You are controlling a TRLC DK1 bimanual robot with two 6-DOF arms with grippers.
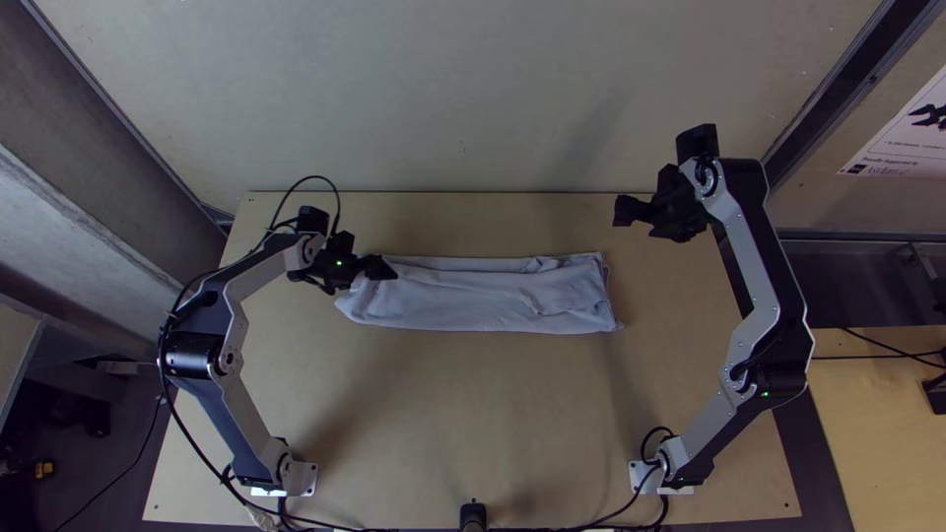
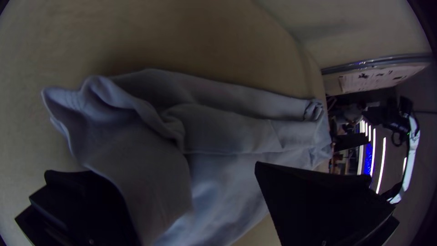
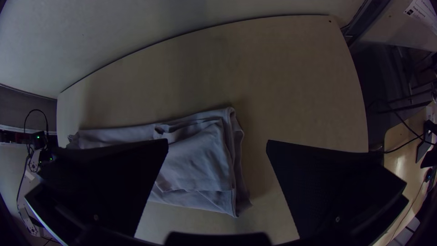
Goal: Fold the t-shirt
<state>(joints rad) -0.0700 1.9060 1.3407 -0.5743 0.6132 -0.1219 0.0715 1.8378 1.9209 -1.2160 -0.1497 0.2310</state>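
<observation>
T-shirt: folded strip, one end beneath left tool, right tool apart.

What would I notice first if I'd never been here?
Probably the long, pale grey folded cloth across the light wooden table's middle. Then two silver and black robot arms: the left gripper open at the cloth's left end, the right gripper open above its right end.

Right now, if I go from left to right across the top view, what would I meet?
The left arm → the t-shirt, lying as a long narrow strip → the right arm → the poster.
</observation>
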